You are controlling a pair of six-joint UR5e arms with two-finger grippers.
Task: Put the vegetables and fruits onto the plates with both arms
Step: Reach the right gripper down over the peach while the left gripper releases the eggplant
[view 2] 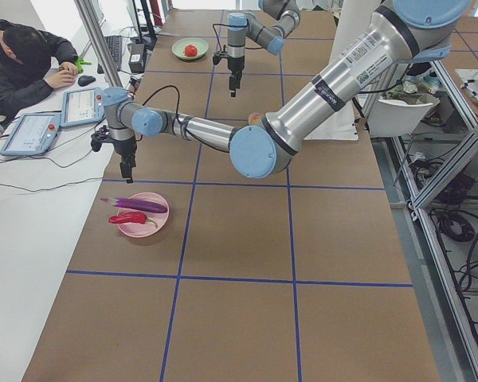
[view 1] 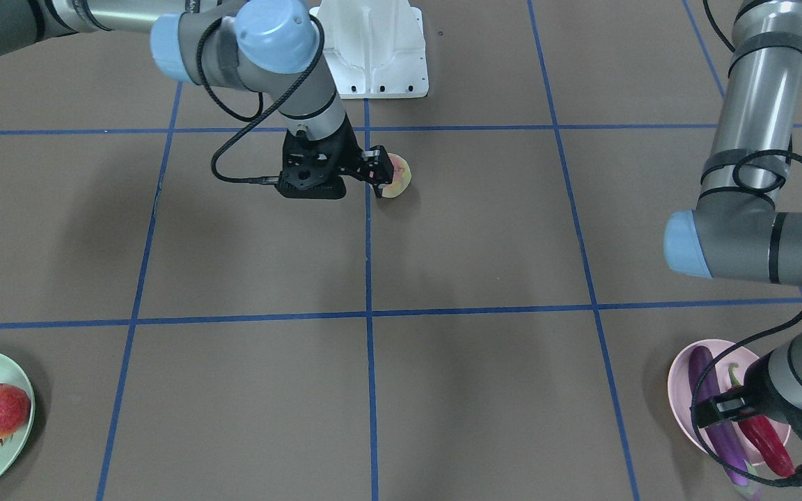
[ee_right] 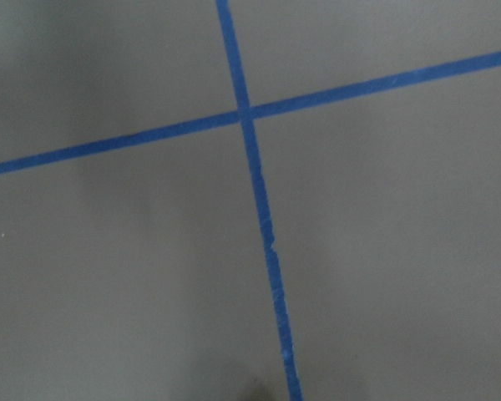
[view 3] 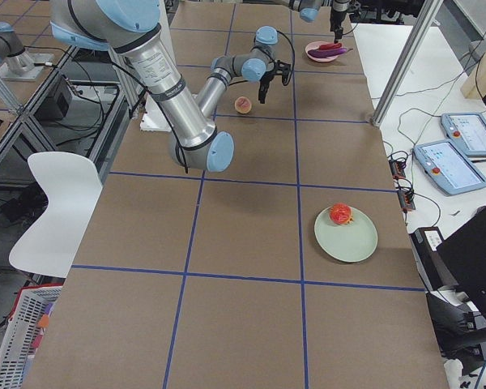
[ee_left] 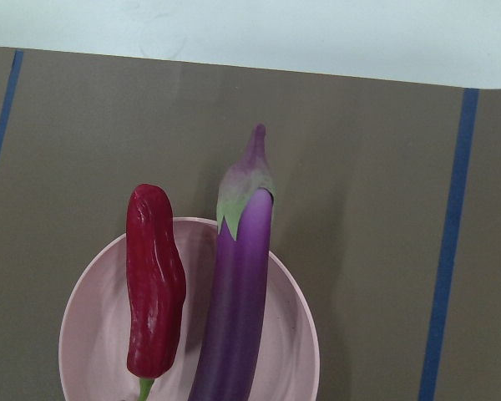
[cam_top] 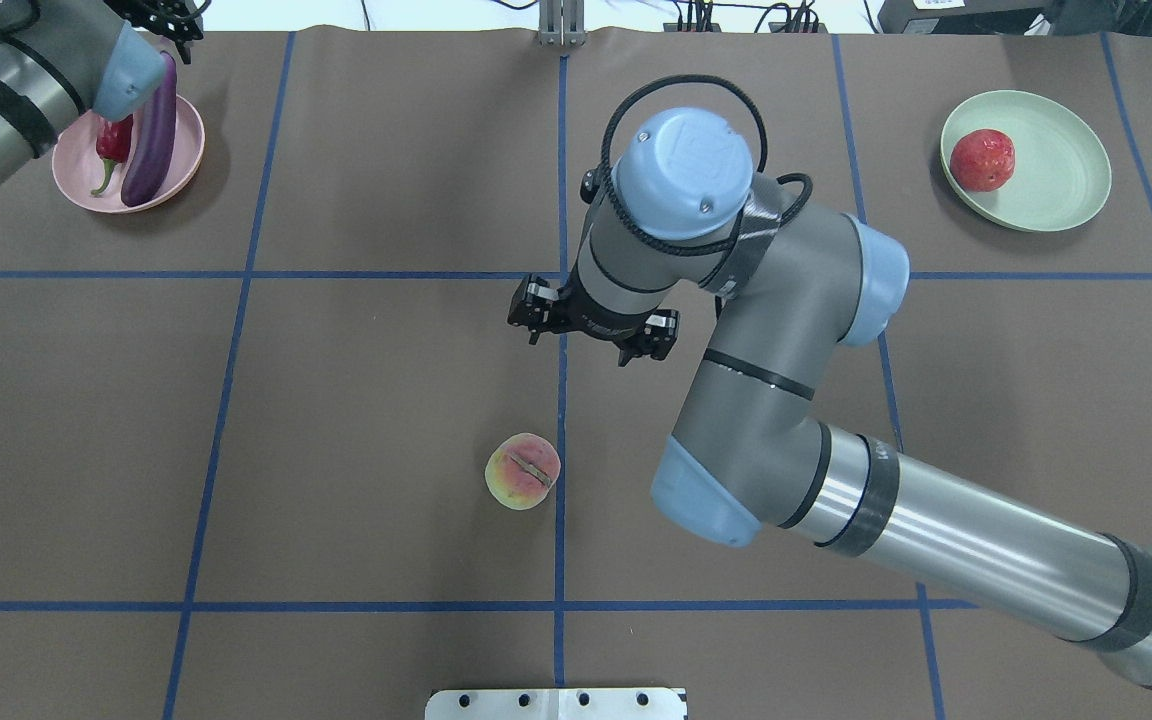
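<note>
The purple eggplant (cam_top: 153, 135) and the red chili (cam_top: 113, 145) lie side by side on the pink plate (cam_top: 181, 165); both also show in the left wrist view, eggplant (ee_left: 238, 309) and chili (ee_left: 154, 284). My left gripper (view 1: 763, 445) hovers over that plate, open and empty. The pomegranate (cam_top: 982, 159) sits on the mint green plate (cam_top: 1056, 190). The peach (cam_top: 522, 471) lies on the bare table near the centre line. My right gripper (cam_top: 593, 330) hangs above the table, a little beyond the peach. It looks open and holds nothing.
The white base block (cam_top: 556, 703) stands at the robot's edge of the table. Blue tape lines (ee_right: 259, 217) divide the brown table top. An operator (view 2: 24, 56) and tablets (view 2: 80, 107) sit at a side desk past the pink plate.
</note>
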